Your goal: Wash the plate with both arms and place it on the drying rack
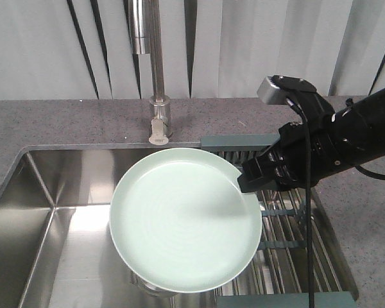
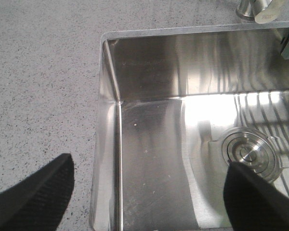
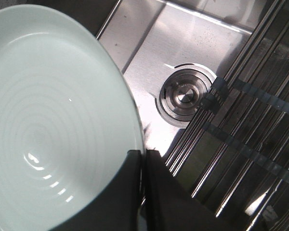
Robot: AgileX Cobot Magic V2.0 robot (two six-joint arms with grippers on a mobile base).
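The plate (image 1: 183,218) hangs face up over the sink (image 2: 149,96), in front of the tap (image 1: 155,64), pinched at its right rim only.

Far to the left, my left gripper (image 2: 149,202) is spread wide with nothing between its two black tips. It hovers over the sink's near left corner, one tip above the speckled counter (image 2: 38,72) and the other near the round steel drain (image 2: 250,154). It is well apart from the plate.

In the middle, the plate looks stiff and light, like matte plastic, with a smooth face marked by faint rings. I judge it will not bend or chip easily, but it will turn slippery once wet. Held by one edge it can lever or swivel in the pinch. The low raised rim is the only real place to take hold; the flat face offers nothing. A second hold on the free left rim, opposite the first, would steady it for washing.

On the right, my right gripper (image 1: 253,176) is clamped on the rim, one finger above and one below. Beyond it the drying rack (image 1: 282,269) spans the sink's right side, bare bars, waiting.
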